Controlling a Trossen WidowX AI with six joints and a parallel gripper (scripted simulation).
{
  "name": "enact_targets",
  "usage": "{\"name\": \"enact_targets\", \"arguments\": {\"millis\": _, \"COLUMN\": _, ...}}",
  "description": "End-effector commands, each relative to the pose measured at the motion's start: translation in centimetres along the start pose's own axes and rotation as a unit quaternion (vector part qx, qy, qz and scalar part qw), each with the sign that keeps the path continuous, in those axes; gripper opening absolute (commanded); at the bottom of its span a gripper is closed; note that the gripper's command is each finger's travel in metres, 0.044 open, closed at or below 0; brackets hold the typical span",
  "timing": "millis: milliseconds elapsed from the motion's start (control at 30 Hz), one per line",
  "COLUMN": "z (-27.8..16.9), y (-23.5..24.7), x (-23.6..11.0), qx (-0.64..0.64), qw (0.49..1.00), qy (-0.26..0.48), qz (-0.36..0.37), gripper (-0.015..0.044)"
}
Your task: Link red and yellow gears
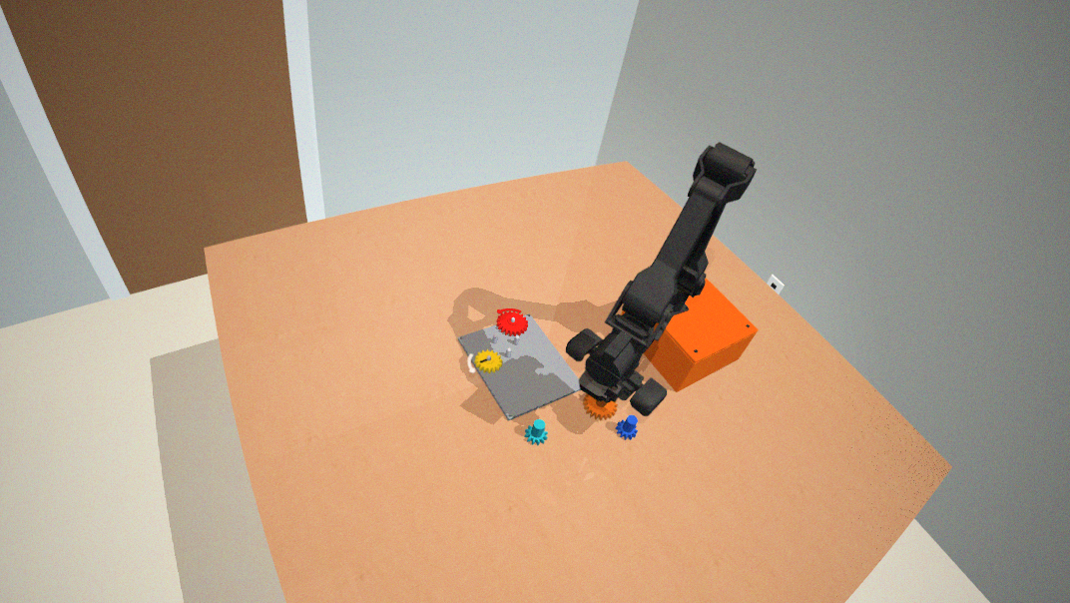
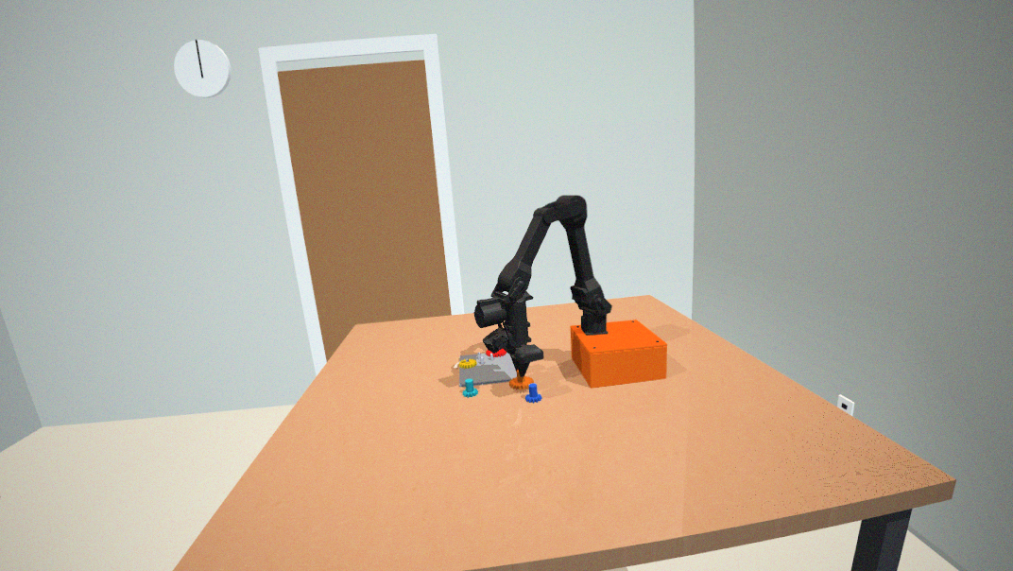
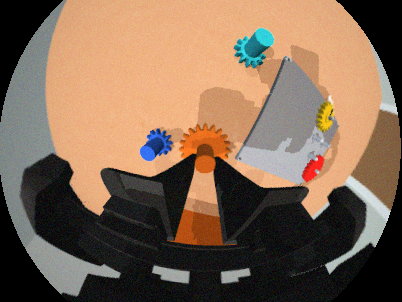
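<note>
With my gripper (image 1: 600, 398) (image 2: 521, 377) (image 3: 204, 158) closed on the orange gear's stem (image 3: 205, 164), the grey board (image 1: 535, 385) (image 2: 489, 373) (image 3: 285, 110) lies just beside, pegs on its far half.

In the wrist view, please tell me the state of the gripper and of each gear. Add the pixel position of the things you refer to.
Gripper (image 1: 601, 400) (image 2: 521, 376) (image 3: 204, 158): shut on the orange gear's post.
Orange gear (image 1: 600, 407) (image 2: 521, 383) (image 3: 205, 140): upright, gripped.
Blue gear (image 1: 627, 428) (image 2: 533, 397) (image 3: 159, 142): upright, loose on the table.
Teal gear (image 1: 536, 433) (image 2: 470, 391) (image 3: 248, 51): upright, loose on the table.
Red gear (image 1: 512, 323) (image 2: 497, 354) (image 3: 313, 168): on the board.
Yellow gear (image 1: 488, 362) (image 2: 467, 363) (image 3: 325, 116): on the board.
</note>
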State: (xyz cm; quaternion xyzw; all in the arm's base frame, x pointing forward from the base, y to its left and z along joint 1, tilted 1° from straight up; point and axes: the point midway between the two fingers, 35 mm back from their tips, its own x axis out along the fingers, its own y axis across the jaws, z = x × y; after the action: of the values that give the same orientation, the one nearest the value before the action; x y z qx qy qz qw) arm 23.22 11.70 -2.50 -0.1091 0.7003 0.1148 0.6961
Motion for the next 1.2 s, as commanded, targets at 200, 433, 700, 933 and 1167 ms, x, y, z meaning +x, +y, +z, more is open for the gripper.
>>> {"name": "enact_targets", "arguments": {"millis": 200, "z": 0.5, "y": 0.1, "x": -3.5, "qx": 0.003, "qw": 1.000, "qy": -0.005, "qz": 0.001, "gripper": 0.0000}}
{"name": "enact_targets", "arguments": {"millis": 433, "z": 0.5, "y": 0.1, "x": -5.8, "qx": 0.003, "qw": 1.000, "qy": -0.005, "qz": 0.001, "gripper": 0.0000}}
{"name": "enact_targets", "arguments": {"millis": 700, "z": 0.1, "y": 0.1, "x": -8.6, "qx": 0.003, "qw": 1.000, "qy": -0.005, "qz": 0.001, "gripper": 0.0000}}
{"name": "enact_targets", "arguments": {"millis": 933, "z": -0.5, "y": 0.1, "x": -11.1, "qx": 0.003, "qw": 1.000, "qy": -0.005, "qz": 0.001, "gripper": 0.0000}}
{"name": "enact_targets", "arguments": {"millis": 1167, "z": -1.1, "y": 0.0, "x": -13.0, "qx": 0.003, "qw": 1.000, "qy": -0.004, "qz": 0.001, "gripper": 0.0000}}
